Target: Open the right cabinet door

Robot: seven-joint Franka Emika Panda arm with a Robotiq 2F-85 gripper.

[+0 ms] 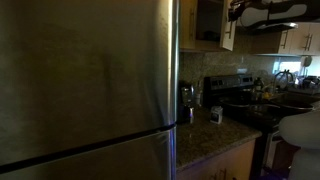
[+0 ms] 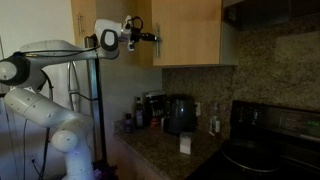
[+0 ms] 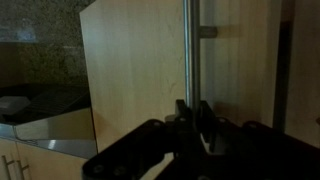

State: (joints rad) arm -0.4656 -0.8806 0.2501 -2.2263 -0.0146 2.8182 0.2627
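Observation:
The right cabinet door is a light-tan flat panel high on the wall. Its slim vertical metal bar handle runs down the middle of the wrist view. My gripper is shut on this handle, one finger on each side of the bar. In both exterior views the gripper sits at the door's handle edge, with the arm reaching up to it. The door looks swung partly out, with dark cabinet interior beside it. The narrower matching door is shut behind the arm.
A large stainless-steel fridge fills the near side of an exterior view. Below the cabinets, a granite counter holds a coffee maker and small bottles. A black stove stands beside it. The robot's white base stands near the counter.

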